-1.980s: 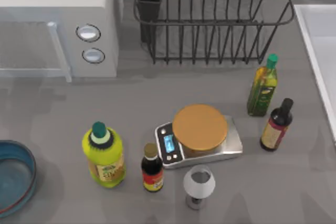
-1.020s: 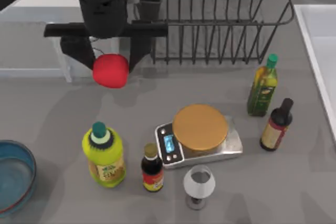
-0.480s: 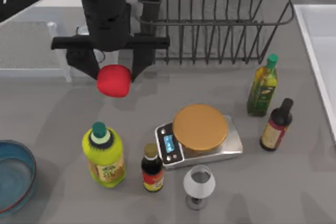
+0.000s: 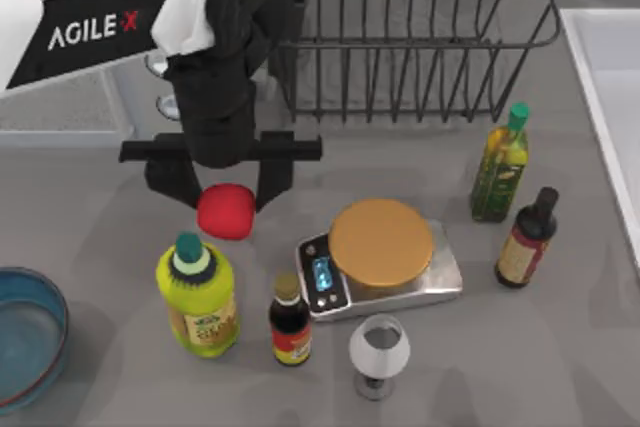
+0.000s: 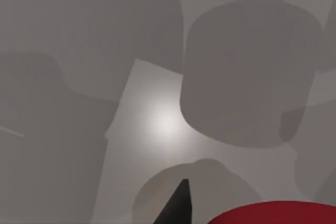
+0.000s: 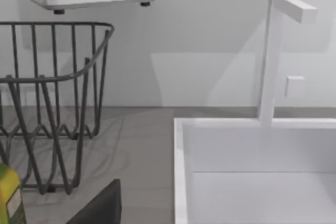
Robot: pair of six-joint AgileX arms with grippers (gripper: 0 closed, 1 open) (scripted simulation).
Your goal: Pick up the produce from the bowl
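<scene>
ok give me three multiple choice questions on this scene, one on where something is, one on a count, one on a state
1. Where is the bowl?
A. at the table's left edge
B. on the scale
C. inside the wire rack

2. How many bottles stand on the table?
A. two
B. four
C. six

3. What is the left gripper doing?
A. hanging open over the sink
B. shut on the produce
C. gripping the wine glass

Answers:
1. A, the blue bowl sits low at the left edge of the top view.
2. B, a yellow bottle, a small dark sauce bottle, a green oil bottle and a dark bottle.
3. B, the red produce is held between its fingers, above the yellow bottle.
</scene>
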